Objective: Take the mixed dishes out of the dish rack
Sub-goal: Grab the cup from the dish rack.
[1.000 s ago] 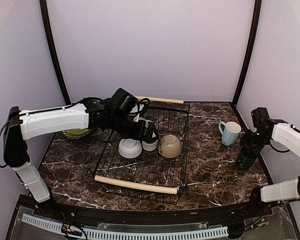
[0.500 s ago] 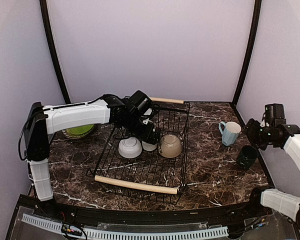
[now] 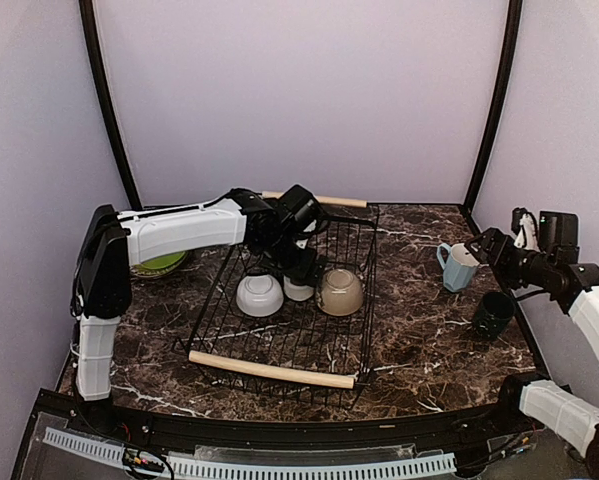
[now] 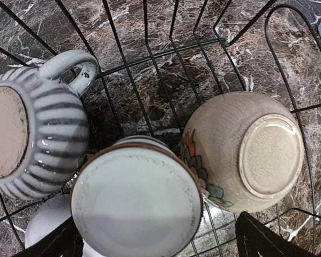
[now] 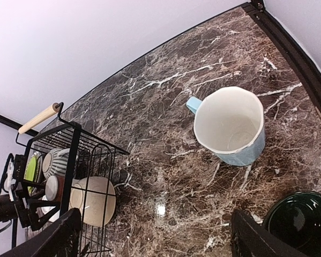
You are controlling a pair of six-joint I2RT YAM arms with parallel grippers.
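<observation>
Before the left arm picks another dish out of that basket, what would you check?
1. Left gripper open: ok.
2. Small cup upside down, below it between the fingers: ok.
3. Gap between cup, striped mug and beige bowl: cannot tell, they crowd together.
4. Right gripper open, holding nothing, away from the dish rack: ok.
5. Bare table beside the light-blue mug for setting down: ok.

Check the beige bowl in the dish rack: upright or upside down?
Upside down. The beige bowl shows its foot ring to the left wrist camera above it, rim toward the dish rack floor.
</observation>
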